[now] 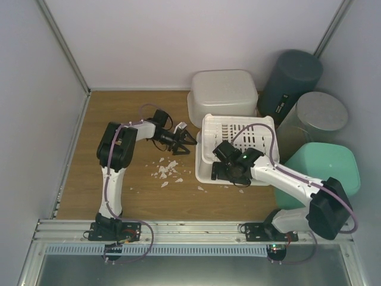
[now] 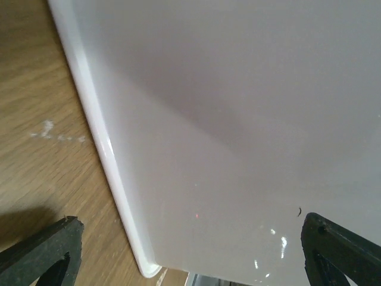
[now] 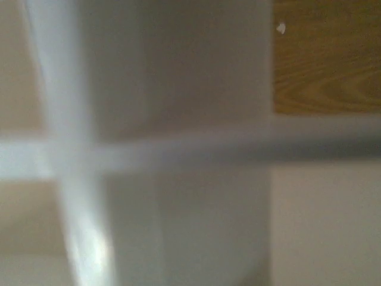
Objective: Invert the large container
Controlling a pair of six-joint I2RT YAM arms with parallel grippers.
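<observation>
Left hand (image 1: 187, 142) is out over the wood with its fingers spread wide and nothing between them, and the large container (image 1: 235, 138), the white slatted basket, sits right in front of those fingers, its side wall just beyond the tips. From the left wrist that wall (image 2: 238, 119) fills nearly the whole view, smooth and white, rim running down the left, with the two dark fingertips (image 2: 44, 250) far apart at the bottom corners and not touching it. Right hand (image 1: 229, 170) is down at the container's near rim, pressed in close; its own camera gives only blurred white bars (image 3: 178, 149) and a patch of wood beyond, no fingers in sight, so I can't tell how far open it is or whether it has a grip. The container stands mouth-down on the brown wooden tabletop (image 1: 119, 113). Below the left hand, white scraps (image 1: 166, 171) lie scattered. Beyond the container sits a white tub (image 1: 223, 92), bottom-up, then a dark grey bin (image 1: 290, 77), a lidded grey bin (image 1: 321, 112) and a green tub (image 1: 330, 167) out past the right hand. Plain pale walls enclose it all.
</observation>
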